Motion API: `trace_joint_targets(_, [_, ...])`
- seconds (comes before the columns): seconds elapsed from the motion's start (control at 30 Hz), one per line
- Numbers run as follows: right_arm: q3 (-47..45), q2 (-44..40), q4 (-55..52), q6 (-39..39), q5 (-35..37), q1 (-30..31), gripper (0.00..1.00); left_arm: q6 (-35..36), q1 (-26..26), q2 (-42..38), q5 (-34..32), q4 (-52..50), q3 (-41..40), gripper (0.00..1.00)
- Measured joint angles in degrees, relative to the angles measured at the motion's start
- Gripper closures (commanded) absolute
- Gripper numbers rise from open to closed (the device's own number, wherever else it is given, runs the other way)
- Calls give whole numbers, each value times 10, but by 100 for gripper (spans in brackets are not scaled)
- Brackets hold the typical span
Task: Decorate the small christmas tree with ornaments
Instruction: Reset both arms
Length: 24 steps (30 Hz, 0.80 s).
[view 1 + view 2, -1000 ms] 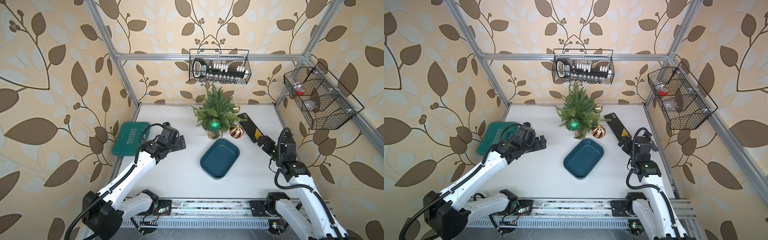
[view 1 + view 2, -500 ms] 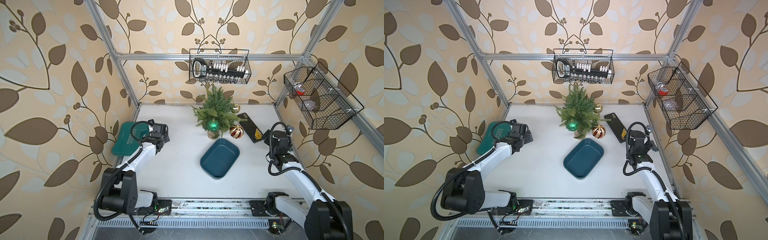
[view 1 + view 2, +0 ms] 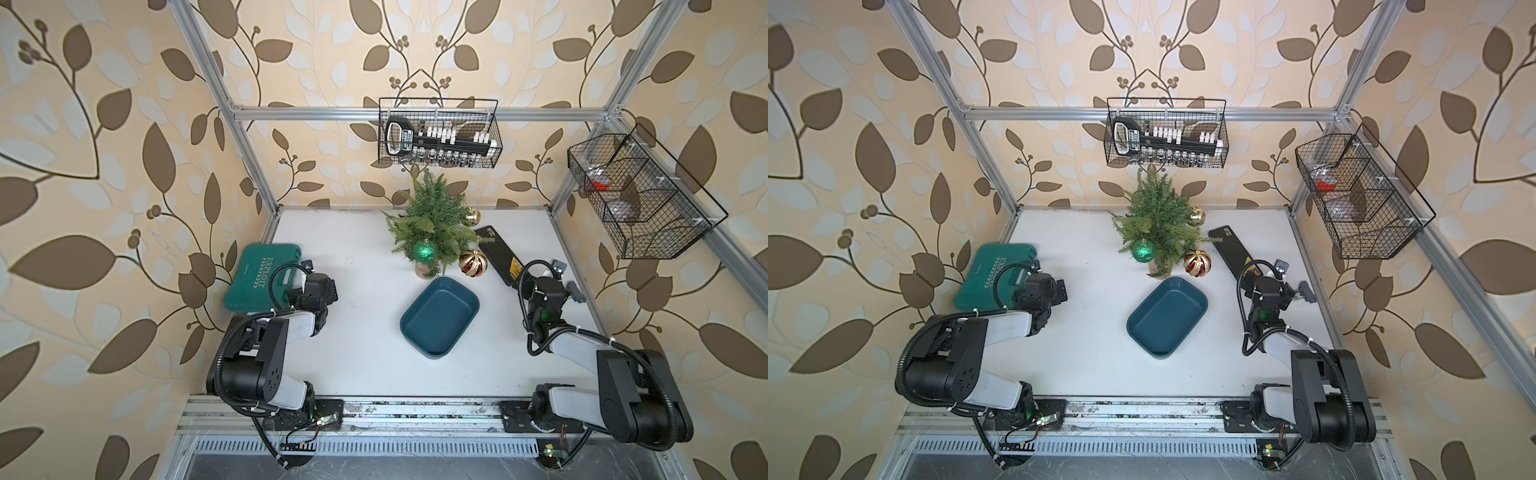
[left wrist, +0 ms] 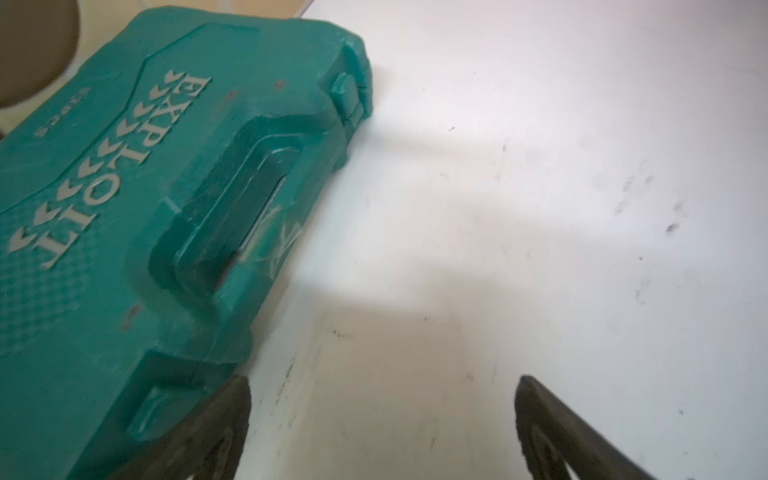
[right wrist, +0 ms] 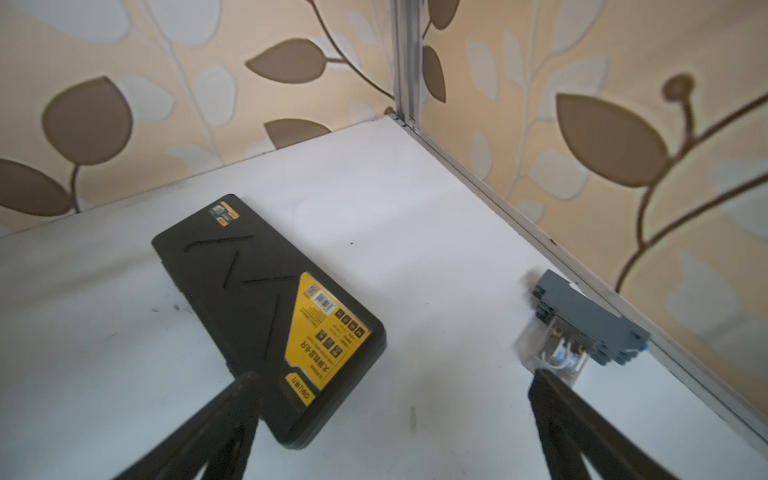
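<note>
Black and gaping, the left pincer (image 4: 382,380) and right pincer (image 5: 395,376) hold nothing. Well ahead, between them, stands the small christmas tree (image 3: 432,224); nearer, the tray (image 3: 440,316) lies empty. Red-and-gold ball (image 3: 473,262), green ball (image 3: 424,250) and gold ball (image 3: 471,215) all seem hung on its branches, so decorating looks done.

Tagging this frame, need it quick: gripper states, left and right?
Left gripper: open, holding nothing.
Right gripper: open, holding nothing.
</note>
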Motion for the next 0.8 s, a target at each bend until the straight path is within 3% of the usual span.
trace_joint_targets(0.2, [-22, 60, 85, -39, -61, 8, 0, 24, -4, 21, 18, 126, -35, 1])
trace_joint_targets(0.33, [-21, 96, 147, -68, -96, 19, 0, 26, -4, 24, 28, 142, -42, 1])
trace_joint_targets(0.8, [-22, 103, 175, -95, -115, 33, 0, 26, -4, 24, 33, 146, -42, 1])
